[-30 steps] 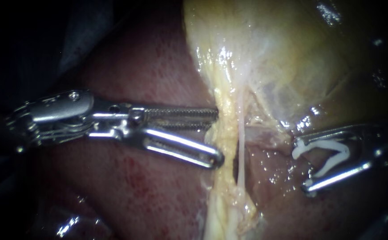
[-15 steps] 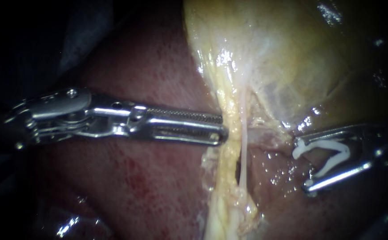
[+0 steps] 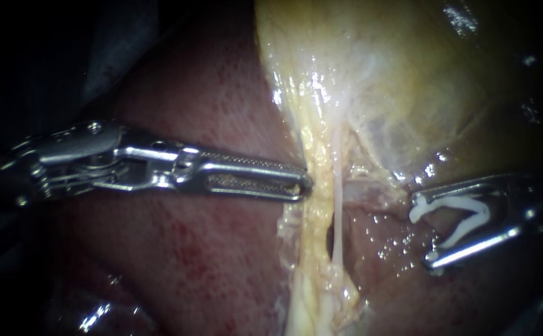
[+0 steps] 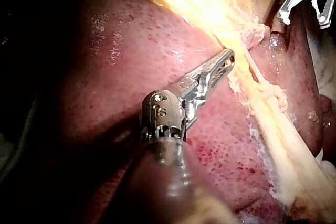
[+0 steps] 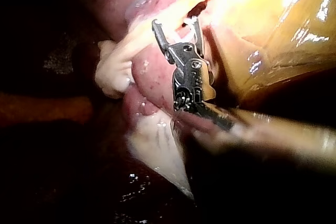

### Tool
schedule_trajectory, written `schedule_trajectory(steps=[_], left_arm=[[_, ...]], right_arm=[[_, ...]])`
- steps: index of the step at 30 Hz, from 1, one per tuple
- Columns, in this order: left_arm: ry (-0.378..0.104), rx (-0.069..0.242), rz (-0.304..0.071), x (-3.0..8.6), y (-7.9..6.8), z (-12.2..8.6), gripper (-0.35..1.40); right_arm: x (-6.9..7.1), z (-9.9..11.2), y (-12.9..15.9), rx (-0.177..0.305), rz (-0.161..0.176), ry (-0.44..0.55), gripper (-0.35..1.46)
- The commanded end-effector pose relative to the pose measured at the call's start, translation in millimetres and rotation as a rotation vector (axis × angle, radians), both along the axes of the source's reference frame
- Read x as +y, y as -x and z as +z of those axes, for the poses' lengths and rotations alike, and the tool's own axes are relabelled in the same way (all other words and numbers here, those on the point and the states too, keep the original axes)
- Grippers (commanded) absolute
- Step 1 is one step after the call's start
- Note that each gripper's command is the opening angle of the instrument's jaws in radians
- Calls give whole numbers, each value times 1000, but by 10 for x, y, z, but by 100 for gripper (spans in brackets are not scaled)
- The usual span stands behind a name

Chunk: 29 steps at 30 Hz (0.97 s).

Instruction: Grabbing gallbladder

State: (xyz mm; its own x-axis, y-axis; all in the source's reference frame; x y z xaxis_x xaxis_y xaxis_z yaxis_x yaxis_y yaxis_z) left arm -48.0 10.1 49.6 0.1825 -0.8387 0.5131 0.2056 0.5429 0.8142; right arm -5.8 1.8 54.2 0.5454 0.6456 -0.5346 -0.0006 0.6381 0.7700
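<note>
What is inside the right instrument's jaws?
A bent white clip sits between the right instrument's jaws, one leg along each jaw. Pinkish tissue shows through the clip's gap, behind it. The jaws' hinge end is lost in darkness.

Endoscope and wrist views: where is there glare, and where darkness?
Endoscope view: glints on the gallbladder and near the clip, dark corners. Left wrist view: glare whitens the gallbladder past the left instrument. Right wrist view: glare past the right instrument, dark around.
</note>
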Motion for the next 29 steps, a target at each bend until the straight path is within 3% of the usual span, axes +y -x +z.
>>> schedule_trajectory(steps=[1,29], left_arm=[[1,-1,0,0,0,0,-35],[1,-1,0,-1,-1,-1,-35]], right_arm=[[0,0,0,0,0,0,59],[0,0,0,0,0,0,59]])
